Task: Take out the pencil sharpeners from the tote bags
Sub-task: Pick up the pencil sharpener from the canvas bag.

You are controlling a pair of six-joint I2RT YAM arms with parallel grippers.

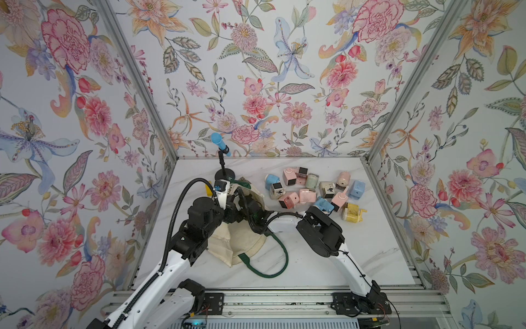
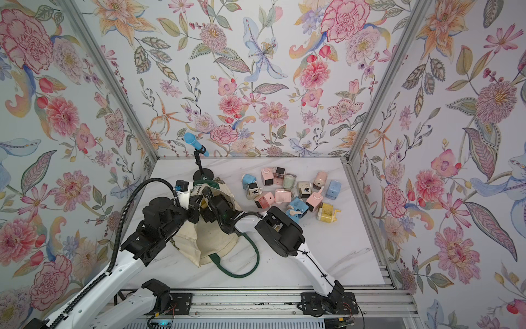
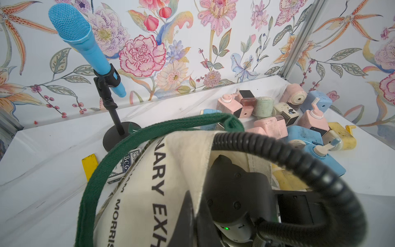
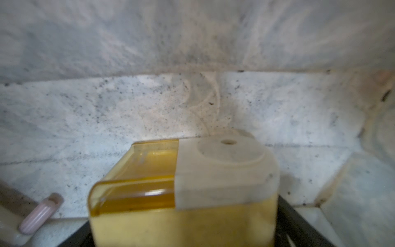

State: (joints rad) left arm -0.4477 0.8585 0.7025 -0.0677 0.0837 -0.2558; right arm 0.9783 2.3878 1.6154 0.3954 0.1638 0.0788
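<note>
Tote bag (image 1: 244, 242) slumped centre-stage, rim pinched by the closed left claw (image 1: 227, 205), right claw (image 4: 188, 231) sunk inside, jaws set wide around a yellow sharpener (image 4: 192, 171) — grip not discernible, other sharpeners (image 1: 313, 190) heaped alongside.

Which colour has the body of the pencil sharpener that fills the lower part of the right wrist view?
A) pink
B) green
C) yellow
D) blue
C: the pencil sharpener close before that camera has a yellow body, with a cream face on it.
</note>
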